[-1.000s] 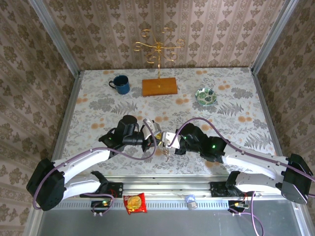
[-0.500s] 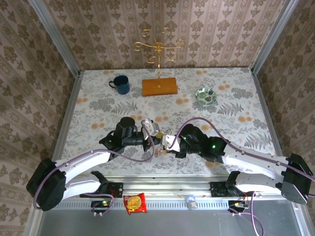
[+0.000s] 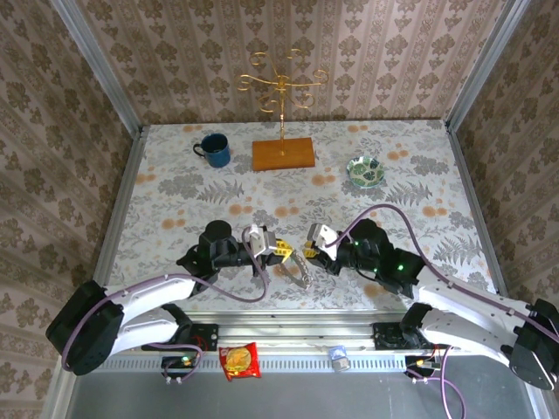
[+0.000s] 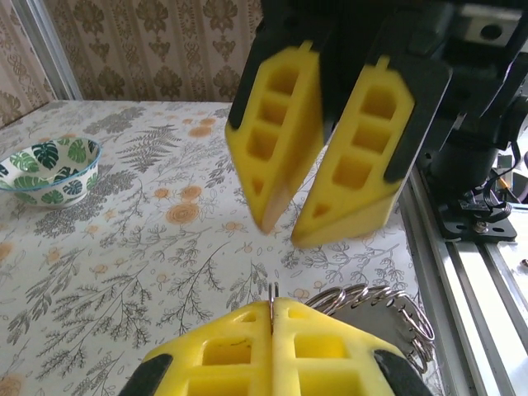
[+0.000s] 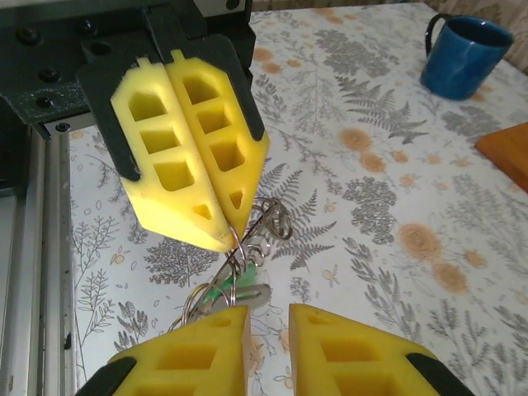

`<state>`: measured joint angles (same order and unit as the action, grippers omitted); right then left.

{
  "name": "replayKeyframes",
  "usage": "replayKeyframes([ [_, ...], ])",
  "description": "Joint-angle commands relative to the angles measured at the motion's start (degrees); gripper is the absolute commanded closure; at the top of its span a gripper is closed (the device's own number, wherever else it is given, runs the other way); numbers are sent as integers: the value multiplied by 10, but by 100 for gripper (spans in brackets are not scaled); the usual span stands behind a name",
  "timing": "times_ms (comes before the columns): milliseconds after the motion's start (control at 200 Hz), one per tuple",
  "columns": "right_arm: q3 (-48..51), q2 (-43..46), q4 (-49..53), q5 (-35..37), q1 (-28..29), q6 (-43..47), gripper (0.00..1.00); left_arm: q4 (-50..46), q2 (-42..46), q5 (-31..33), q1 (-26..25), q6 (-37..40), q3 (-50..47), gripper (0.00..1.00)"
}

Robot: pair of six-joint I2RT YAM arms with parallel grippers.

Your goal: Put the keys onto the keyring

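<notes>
Lower centre of the top view: the left gripper [image 3: 281, 251] pinches shut on a thin silvery wire keyring [image 3: 300, 270]; the right gripper [image 5: 270, 320] stands slightly parted, holding nothing.

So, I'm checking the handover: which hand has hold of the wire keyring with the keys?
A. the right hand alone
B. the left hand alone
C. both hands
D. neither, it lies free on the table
B: in the right wrist view the left hand is clamped shut on the keyring, while the right hand has its jaws apart below it.
</notes>
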<state>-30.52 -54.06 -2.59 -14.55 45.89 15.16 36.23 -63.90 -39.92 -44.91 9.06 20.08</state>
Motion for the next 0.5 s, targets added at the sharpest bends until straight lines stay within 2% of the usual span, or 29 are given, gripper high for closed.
replayKeyframes([
  [0,6,-20,-65,-37,-3,-24,78,68,-3,-26,5,8,-8,100],
  [495,-4,-63,-98,-73,-4,-20,81,99,-21,-45,5,-1,-10,100],
])
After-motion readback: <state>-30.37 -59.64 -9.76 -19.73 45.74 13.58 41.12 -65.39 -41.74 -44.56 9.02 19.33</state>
